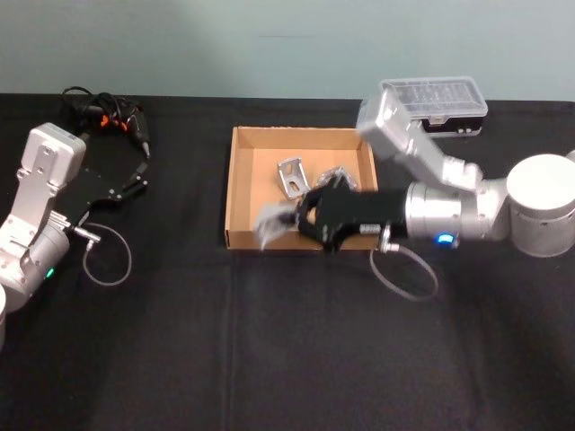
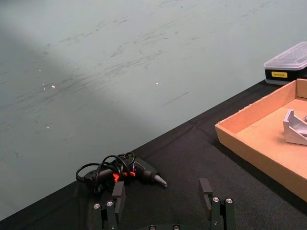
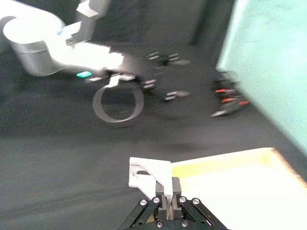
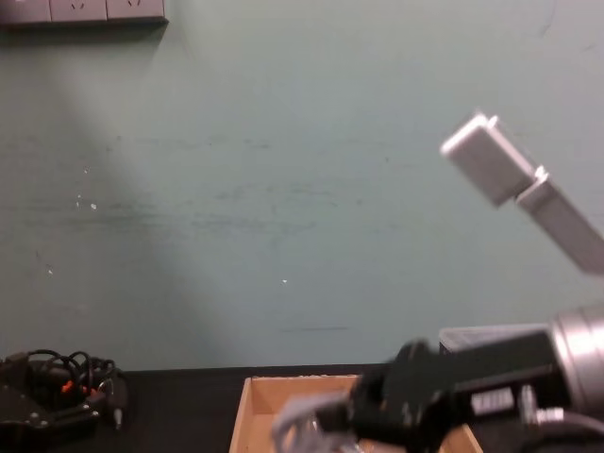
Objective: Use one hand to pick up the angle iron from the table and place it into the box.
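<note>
**Angle iron clamped over box's near-left corner**

Right pincer closed on angle iron, held above the near-left wall of box. Inside the box already: two other metal brackets around the middle. Black plastic case beyond the box's far-right corner. Corded tool far left on tabletop. Left pincer spread wide, empty, parked well left of the box. Bare tabletop along the near side.

wall: pale green, scuffed, behind far edge | outlets: white, upper left on wall | light: darker diagonal band across wall's left part
</note>
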Robot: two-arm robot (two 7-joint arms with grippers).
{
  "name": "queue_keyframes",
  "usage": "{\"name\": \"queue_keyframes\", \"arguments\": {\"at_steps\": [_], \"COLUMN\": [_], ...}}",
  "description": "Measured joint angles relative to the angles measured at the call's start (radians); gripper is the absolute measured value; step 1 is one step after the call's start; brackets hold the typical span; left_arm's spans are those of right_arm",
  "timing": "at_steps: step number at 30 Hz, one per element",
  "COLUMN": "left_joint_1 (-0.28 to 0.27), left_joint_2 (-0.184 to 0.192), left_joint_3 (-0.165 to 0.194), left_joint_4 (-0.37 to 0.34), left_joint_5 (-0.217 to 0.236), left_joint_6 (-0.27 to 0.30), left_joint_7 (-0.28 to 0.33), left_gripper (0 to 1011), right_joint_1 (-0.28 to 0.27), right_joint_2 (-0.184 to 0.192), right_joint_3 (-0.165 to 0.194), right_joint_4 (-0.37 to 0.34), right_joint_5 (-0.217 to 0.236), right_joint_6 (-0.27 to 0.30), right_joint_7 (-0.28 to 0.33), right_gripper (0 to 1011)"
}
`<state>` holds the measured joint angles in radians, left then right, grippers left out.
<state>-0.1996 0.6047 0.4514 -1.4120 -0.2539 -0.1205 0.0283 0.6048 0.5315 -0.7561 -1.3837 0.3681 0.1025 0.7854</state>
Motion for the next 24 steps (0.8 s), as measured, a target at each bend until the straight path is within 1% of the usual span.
{"name": "queue_keyframes", "arguments": {"at_steps": [1, 5, 9, 10, 15, 24], "left_joint_1": [0.0, 0.0, 0.0, 0.0, 0.0, 0.0], "left_joint_2": [0.0, 0.0, 0.0, 0.0, 0.0, 0.0], "left_joint_3": [0.0, 0.0, 0.0, 0.0, 0.0, 0.0], "left_joint_4": [0.0, 0.0, 0.0, 0.0, 0.0, 0.0], "left_joint_5": [0.0, 0.0, 0.0, 0.0, 0.0, 0.0], "left_joint_6": [0.0, 0.0, 0.0, 0.0, 0.0, 0.0], "left_joint_7": [0.0, 0.0, 0.0, 0.0, 0.0, 0.0], "left_gripper": [1000, 1000, 1000, 1000, 1000, 1000], "right_joint_1": [0.0, 0.0, 0.001, 0.002, 0.003, 0.002], "right_joint_2": [0.001, -0.001, -0.006, -0.008, -0.02, -0.041], "right_joint_3": [0.019, 0.056, 0.074, 0.08, 0.093, 0.099], "right_joint_4": [0.0, 0.014, 0.037, 0.052, 0.099, 0.155], "right_joint_5": [0.0, -0.014, -0.029, -0.037, -0.057, -0.08], "right_joint_6": [-0.003, -0.013, -0.015, -0.015, -0.013, -0.007], "right_joint_7": [-0.027, -0.085, -0.112, -0.123, -0.139, -0.138], "right_gripper": [57, 57, 57, 57, 57, 57]}}
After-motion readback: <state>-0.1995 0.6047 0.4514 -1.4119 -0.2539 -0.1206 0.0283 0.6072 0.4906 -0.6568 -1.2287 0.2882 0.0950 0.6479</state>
